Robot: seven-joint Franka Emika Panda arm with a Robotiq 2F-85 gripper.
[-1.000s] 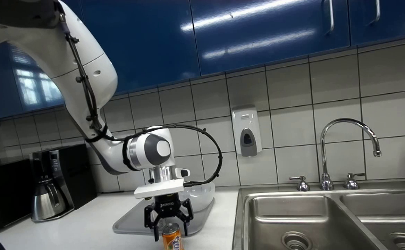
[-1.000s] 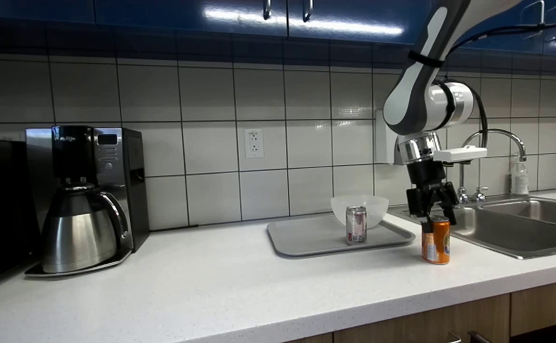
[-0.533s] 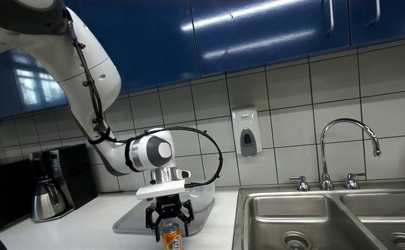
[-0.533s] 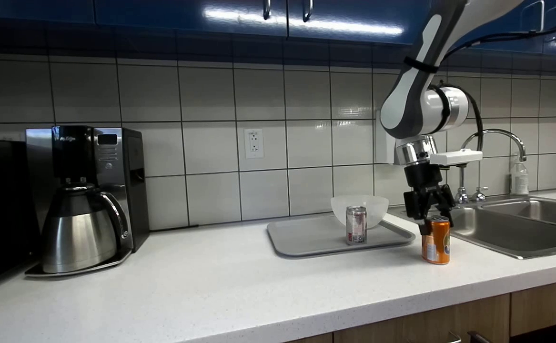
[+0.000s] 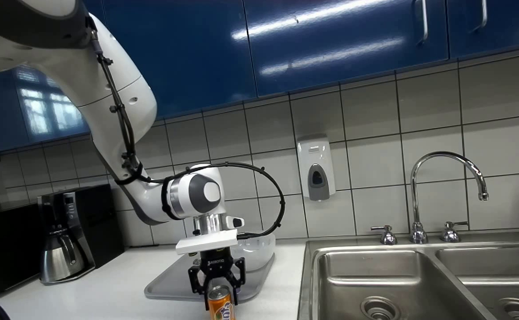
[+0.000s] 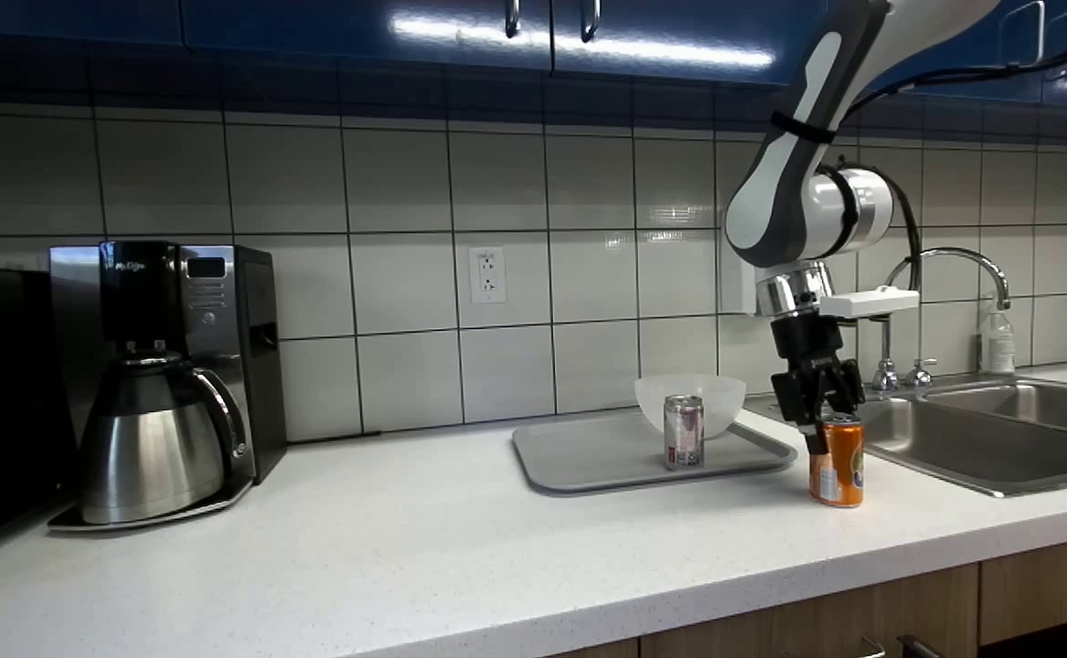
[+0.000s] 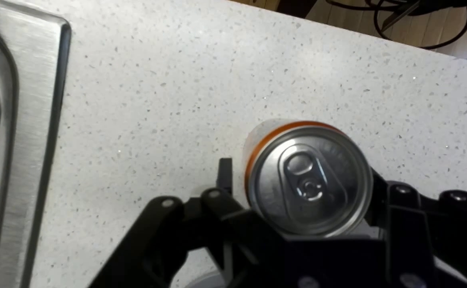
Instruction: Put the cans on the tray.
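The orange can with its silver top stands upright on the counter, right of the tray. My gripper points down over it with one finger on each side. In the wrist view a narrow strip of counter shows between the left finger and the orange can. The other finger is partly hidden behind the can's rim, so its contact cannot be told. On the tray's front part stands the silvery can upright; the gripper mostly hides it in an exterior view.
A white bowl sits on the tray behind the silvery can. The steel sink lies close beside the orange can. A coffee maker with a steel pot stands far left. The counter's front edge runs near the orange can.
The fingers have drawn in towards the orange can from both sides. The arm has shifted slightly, a little to the left in an exterior view. Both cans stand where they were.
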